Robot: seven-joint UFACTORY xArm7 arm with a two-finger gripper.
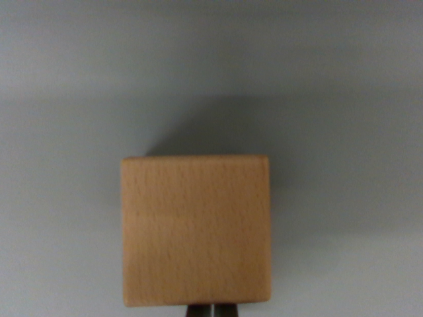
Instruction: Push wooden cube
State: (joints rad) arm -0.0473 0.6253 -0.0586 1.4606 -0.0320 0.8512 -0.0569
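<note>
Since only the wrist view was on hand, notes ran from its left to its right. Left third: bare grey table (59, 198), matte, nothing on it. Centre: wooden cube (195, 231), pale beech-like grain, sat flat on the table, square to the camera, filling the lower middle of the frame; soft shadow fell behind it and toward the upper right. Right third: bare table again.

Handling, as judged: cube looked solid, stiff, prob. light to moderate in weight; smooth sanded faces, so likely to slide w/o much drag on this surface. Not fragile. For a push, no grip needed — contact should go low and centred on the near face, else cube may yaw or tip.

Tool (211, 310): only two dark fingertips showed at the bottom edge, just under the cube's near face, w/ a thin pale slit between them. Fingers appeared nearly closed together, holding nothing. They sat at or touching the near face; could not tell if contact was firm, frame too blurred there.
</note>
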